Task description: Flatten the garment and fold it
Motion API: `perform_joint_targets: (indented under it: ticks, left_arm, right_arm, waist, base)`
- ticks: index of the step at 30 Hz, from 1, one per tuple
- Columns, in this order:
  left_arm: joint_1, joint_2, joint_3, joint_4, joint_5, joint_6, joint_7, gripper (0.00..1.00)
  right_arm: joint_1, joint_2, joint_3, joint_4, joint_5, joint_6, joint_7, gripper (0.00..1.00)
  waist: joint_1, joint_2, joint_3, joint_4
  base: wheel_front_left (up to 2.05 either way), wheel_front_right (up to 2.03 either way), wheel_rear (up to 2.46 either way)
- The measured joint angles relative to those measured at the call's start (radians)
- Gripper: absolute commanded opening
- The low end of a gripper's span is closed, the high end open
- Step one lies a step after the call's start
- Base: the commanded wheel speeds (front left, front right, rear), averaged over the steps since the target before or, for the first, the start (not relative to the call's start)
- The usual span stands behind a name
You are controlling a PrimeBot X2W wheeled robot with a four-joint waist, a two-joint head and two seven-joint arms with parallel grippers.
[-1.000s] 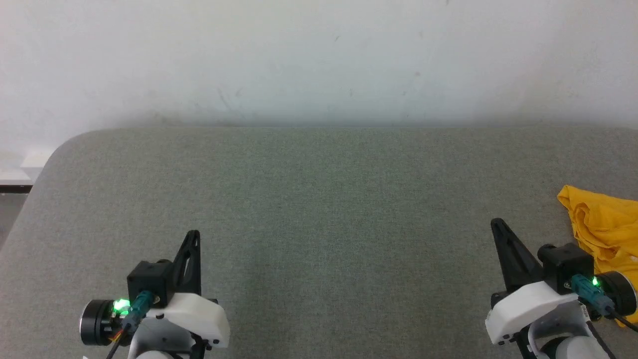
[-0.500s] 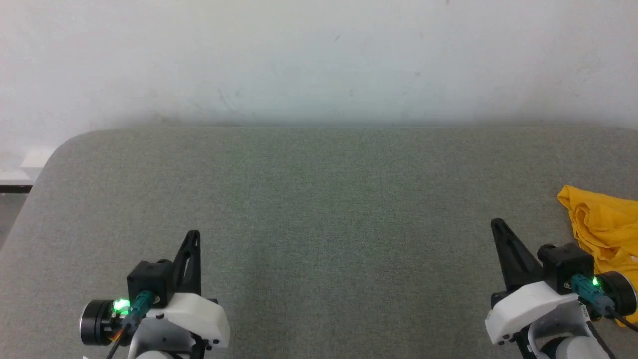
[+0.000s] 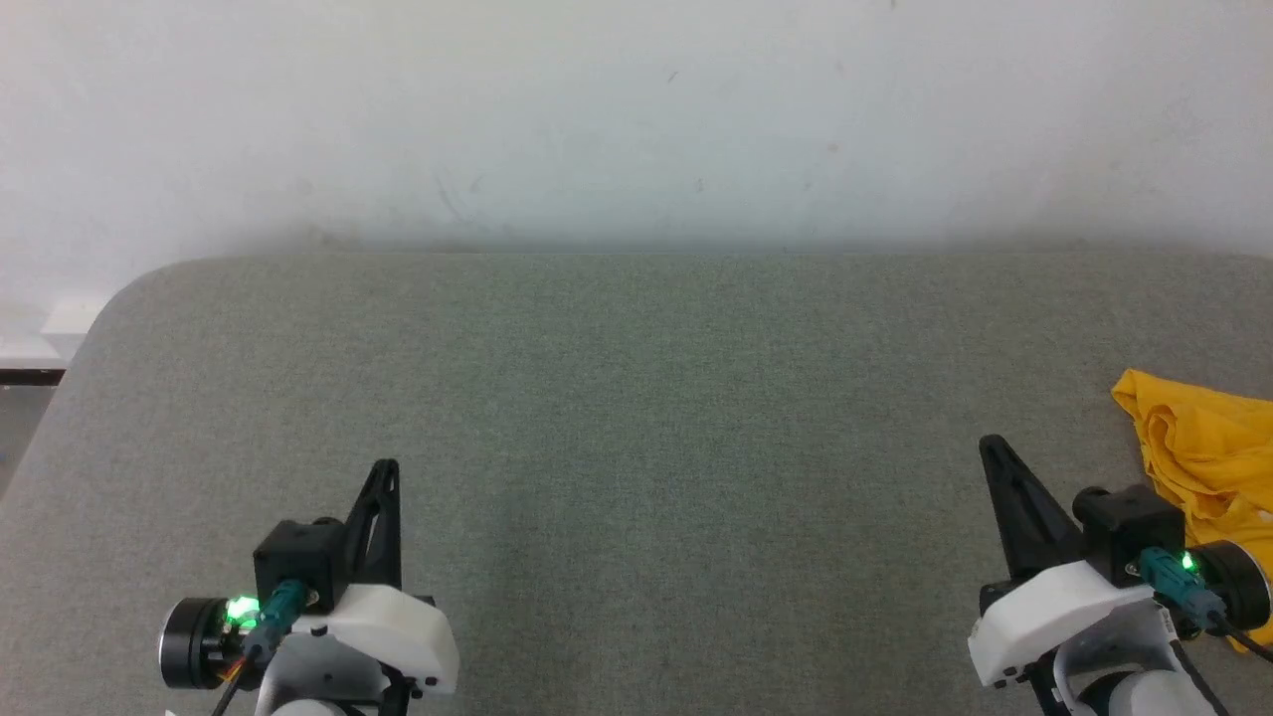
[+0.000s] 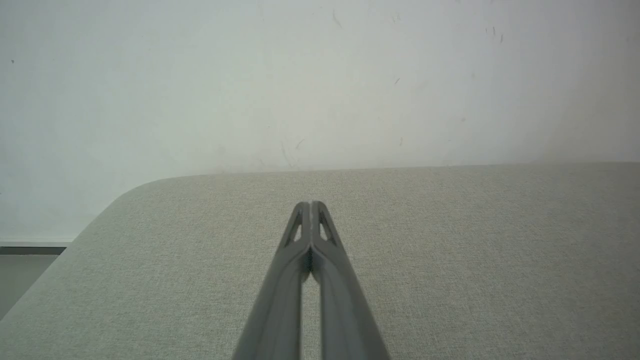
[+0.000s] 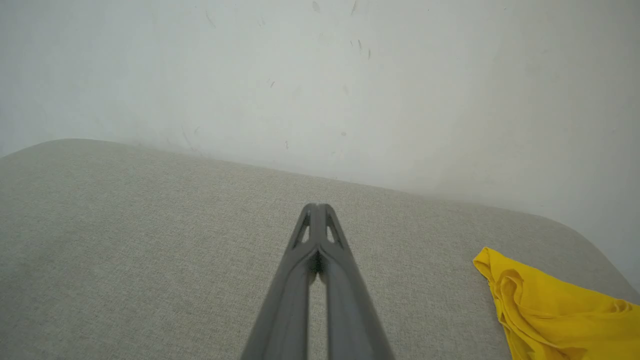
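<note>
Yellow garment point(image 3: 1208, 447) lies beside right end effector point(image 3: 990, 445).

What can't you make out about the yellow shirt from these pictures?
Head view: the garment is cut off by the right edge; the right hand's base covers its lower part.
Right wrist view: the bottom and right edges cut it off.
Both views: its crumpled folds hide its full shape.
</note>
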Motion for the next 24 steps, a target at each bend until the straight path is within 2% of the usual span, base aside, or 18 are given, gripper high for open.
perform_joint_targets:
  ticks: [24]
  left_arm:
    - [0.0, 0.0, 0.0, 0.0, 0.0, 0.0, 0.0, 0.0]
  right_arm:
    - [0.0, 0.0, 0.0, 0.0, 0.0, 0.0, 0.0, 0.0]
  waist:
    - [0.0, 0.0, 0.0, 0.0]
  base:
    - [0.0, 0.0, 0.0]
